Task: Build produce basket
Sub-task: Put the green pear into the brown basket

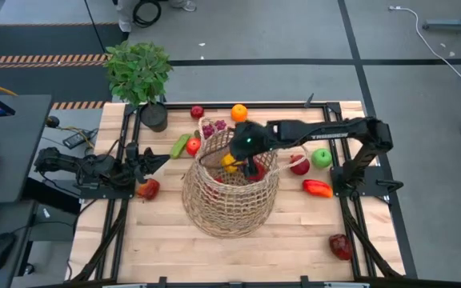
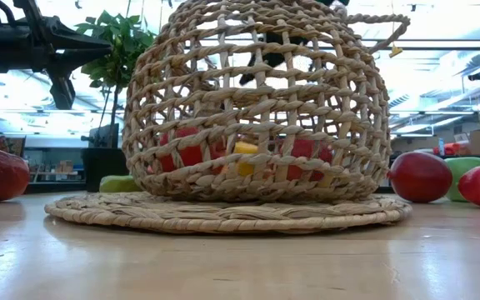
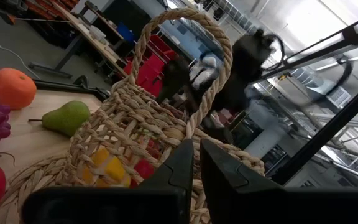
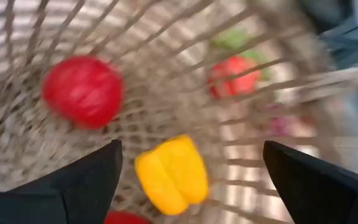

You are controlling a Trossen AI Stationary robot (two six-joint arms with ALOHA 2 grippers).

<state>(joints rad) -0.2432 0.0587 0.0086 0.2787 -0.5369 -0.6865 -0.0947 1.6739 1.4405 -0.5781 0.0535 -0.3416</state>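
Partly hidden: yellow pepper [image 4: 171, 172] behind basket [image 2: 257, 108] weave.

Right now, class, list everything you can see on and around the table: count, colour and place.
wicker basket: one, tan, table centre
yellow pepper: one, inside basket
red fruit: two, inside basket
orange: one, far edge
grapes: one bunch, purple, beyond basket
green apple: one, right of basket
red pepper: one, right of basket
potted plant: one, green, far left corner
left gripper: shut, left of basket
right gripper: open, over basket
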